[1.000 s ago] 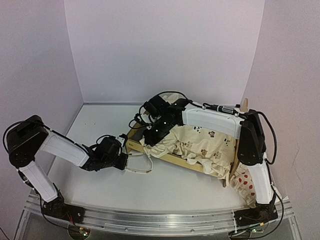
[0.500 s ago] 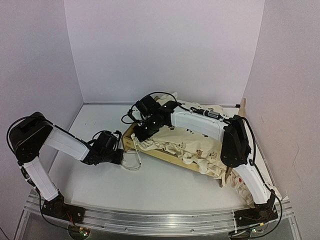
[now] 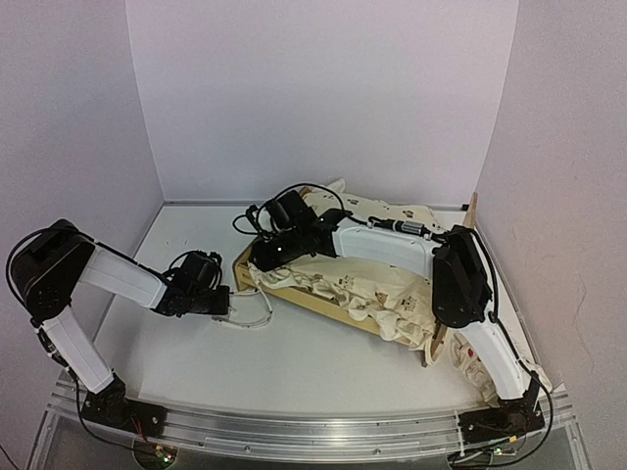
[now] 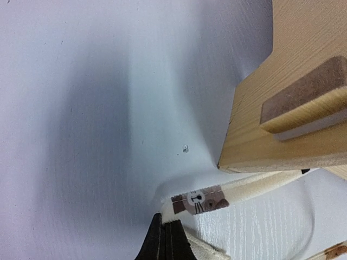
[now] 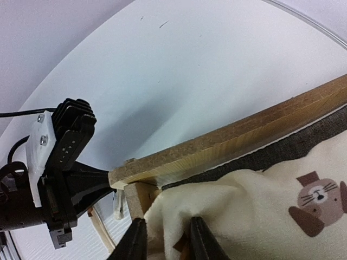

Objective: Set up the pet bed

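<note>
From above, most of your pet bed [image 3: 323, 305] is buried under the rumpled cream cushion [image 3: 382, 289], so only the pale plywood near rail and left corner show, mid-table toward the right. The right arm hides the far rail and most of the dotted pillow [image 3: 472, 364]. The right gripper [image 3: 263, 260] sits at the bed's near-left corner, the left gripper [image 3: 225, 302] just beside the near-left corner, with a thin looping tie [image 3: 253, 321] at it. In your left wrist view the dark fingertips [image 4: 165, 244], cut off by the frame, are pinched tight on the flat printed tie [image 4: 198, 200] below the bed's blocky wooden corner [image 4: 282, 108]. In your right wrist view the gripper [image 5: 165, 241] is narrowly parted with soft cushion cloth [image 5: 244, 216] bulging between, beside the grainy rail [image 5: 244, 135] and dark woven base [image 5: 282, 149].
</note>
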You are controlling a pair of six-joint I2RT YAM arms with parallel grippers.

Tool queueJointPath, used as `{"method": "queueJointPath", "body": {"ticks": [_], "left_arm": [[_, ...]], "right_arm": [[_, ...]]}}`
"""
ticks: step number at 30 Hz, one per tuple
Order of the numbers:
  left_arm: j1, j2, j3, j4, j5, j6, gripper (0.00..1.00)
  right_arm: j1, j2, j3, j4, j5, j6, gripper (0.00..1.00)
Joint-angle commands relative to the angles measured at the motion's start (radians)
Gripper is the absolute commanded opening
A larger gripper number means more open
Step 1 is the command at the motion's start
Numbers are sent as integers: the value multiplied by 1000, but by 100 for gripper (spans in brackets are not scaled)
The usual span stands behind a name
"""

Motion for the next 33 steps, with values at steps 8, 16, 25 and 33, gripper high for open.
{"method": "queueJointPath", "body": {"ticks": [8,16,25,33], "left_arm": [[43,-74,-17,-100,-20,-66,0],[45,-108,-9,-178,0,-89,0],[45,-127,-5,-195,61,-70,0],[46,-146,-3,-222,74,-79,0]], "right_arm": [[8,-292,-292,33,-43,-50,61],[50,-567,-554,-137,178,-14,67],[172,-893,-871,-405,633,299,68],[247,-1005,-942,-617,668,507,69]]}}
